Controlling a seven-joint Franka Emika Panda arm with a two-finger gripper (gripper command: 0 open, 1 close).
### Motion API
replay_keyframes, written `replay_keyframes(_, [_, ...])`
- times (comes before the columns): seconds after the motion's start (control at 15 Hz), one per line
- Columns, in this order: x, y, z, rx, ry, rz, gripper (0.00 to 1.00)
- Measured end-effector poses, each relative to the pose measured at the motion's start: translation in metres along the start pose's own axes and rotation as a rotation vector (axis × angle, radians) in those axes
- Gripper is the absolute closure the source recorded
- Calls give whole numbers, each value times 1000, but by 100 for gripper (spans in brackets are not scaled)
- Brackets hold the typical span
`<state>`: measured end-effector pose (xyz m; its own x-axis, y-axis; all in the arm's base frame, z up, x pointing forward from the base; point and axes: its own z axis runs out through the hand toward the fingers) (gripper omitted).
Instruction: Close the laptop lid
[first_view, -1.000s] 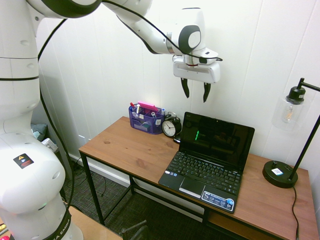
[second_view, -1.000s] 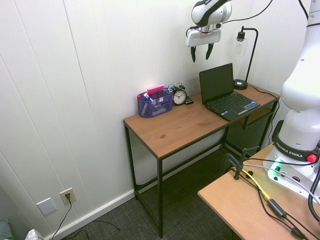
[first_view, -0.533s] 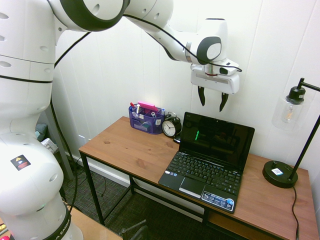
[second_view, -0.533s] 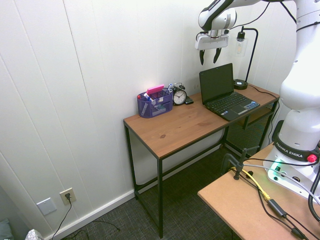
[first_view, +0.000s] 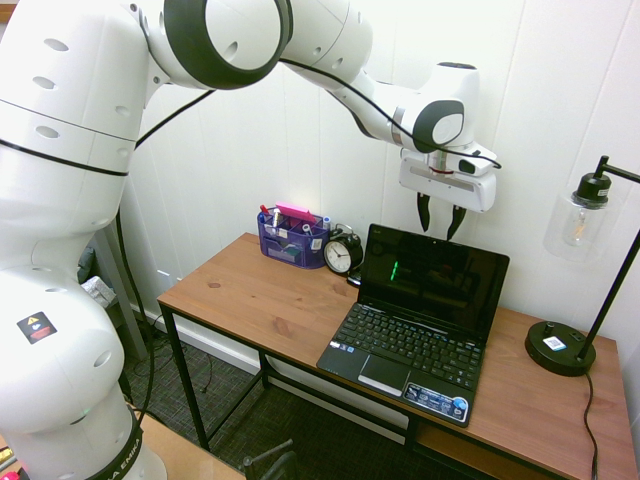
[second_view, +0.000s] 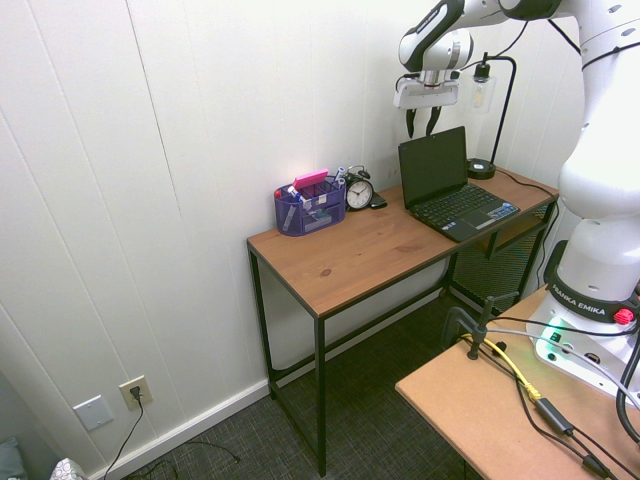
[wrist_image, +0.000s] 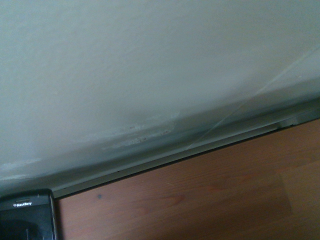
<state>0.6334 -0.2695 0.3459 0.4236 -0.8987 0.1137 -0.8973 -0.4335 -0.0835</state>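
End effector (first_view: 441, 218) hovers empty, fingers narrowly parted; the laptop lid (first_view: 434, 274) stands upright just below it; thin, glossy, light yet fragile, hinge stiff; push its top edge forward

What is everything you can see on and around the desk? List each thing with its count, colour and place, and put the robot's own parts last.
Desk: one, wood top on black frame, against the white wall.
Laptop: one, black, on the desk, laptop lid up.
Alarm clock: one, black, beside the laptop.
Organiser: one, purple mesh, at the desk's back edge.
Phone: one, black, on the desk near the wall.
Lamp: one, black with glass shade, on the desk's far end.
End effector: one, white with black fingers, just above the lid, pointing down.
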Motion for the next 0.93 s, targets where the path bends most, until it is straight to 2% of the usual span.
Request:
replay_keyframes(0.53, [2,10,6,-32,-30,12,100])
replay_keyframes(0.93, [-1,26,27,-57,-52,24,100])
